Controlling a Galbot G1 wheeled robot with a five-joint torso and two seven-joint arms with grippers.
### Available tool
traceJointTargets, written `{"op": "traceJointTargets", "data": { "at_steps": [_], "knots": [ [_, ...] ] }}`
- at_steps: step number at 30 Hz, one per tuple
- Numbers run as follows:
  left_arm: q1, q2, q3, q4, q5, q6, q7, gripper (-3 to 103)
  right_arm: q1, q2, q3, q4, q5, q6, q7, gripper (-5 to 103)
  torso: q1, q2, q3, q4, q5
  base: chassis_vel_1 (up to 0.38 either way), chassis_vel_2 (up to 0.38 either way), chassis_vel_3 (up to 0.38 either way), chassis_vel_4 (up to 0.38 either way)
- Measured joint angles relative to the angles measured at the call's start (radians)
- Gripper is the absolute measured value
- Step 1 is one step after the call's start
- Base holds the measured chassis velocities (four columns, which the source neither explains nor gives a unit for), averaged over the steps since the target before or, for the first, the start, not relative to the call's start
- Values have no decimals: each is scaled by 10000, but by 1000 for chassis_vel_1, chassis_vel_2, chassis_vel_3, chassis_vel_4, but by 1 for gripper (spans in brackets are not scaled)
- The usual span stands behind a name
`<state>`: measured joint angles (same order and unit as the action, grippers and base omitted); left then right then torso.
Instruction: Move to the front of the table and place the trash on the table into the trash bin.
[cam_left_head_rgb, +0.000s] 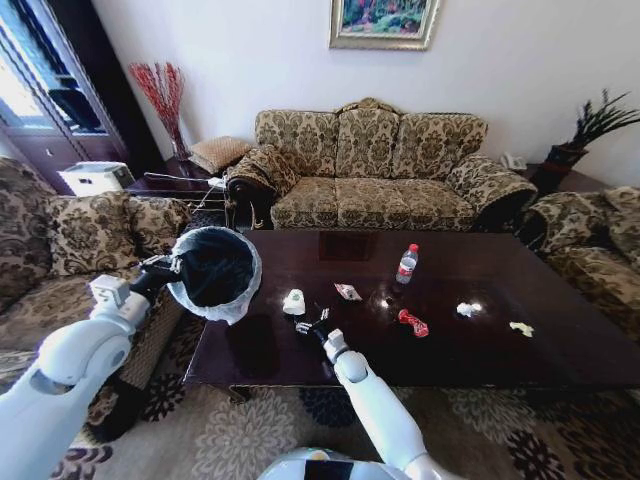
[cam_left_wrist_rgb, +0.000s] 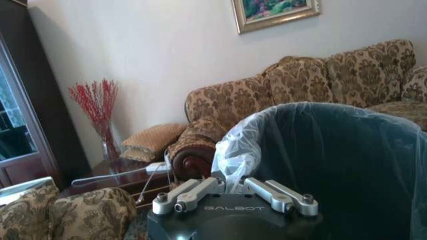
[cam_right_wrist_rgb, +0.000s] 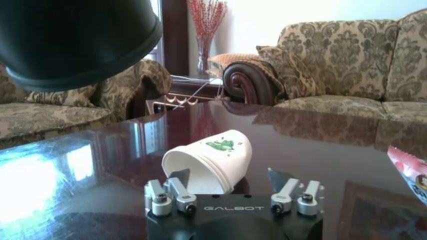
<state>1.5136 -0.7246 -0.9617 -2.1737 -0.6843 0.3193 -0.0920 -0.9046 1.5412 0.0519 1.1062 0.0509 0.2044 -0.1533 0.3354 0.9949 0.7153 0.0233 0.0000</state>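
The robot's parked at the front edge of the tabletop. The left gripper has its fingers pinched on the bag-lined rim of the trash bin, held up off the left edge and tipped w/ its mouth toward the robot, presumably so stuff can go straight in. The right gripper sits low near the front-left corner, fingers spread wide, lined up just behind a tipped-over white paper cup (green print on it), not yet around it. The rest of the trash waits further along: small packet near the middle, bottle upright, red wrapper, crumpled paper, and a yellowish scrap toward the right edge.
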Motion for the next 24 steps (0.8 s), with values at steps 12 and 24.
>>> {"op": "traceJointTargets", "data": {
  "at_steps": [12, 24],
  "knots": [
    [-299, 86, 425, 224, 0, 15, -15, 3, 323, 295, 199, -724, 174, 89, -137, 33, 0, 0, 0, 1, -1, 0, 0, 0, 0],
    [-457, 277, 541, 332, -80, 29, -32, 3, 250, 380, 270, -903, 329, 278, -206, -2, 0, 0, -1, 1, 0, 0, 0, 0, 0]
  ]
}}
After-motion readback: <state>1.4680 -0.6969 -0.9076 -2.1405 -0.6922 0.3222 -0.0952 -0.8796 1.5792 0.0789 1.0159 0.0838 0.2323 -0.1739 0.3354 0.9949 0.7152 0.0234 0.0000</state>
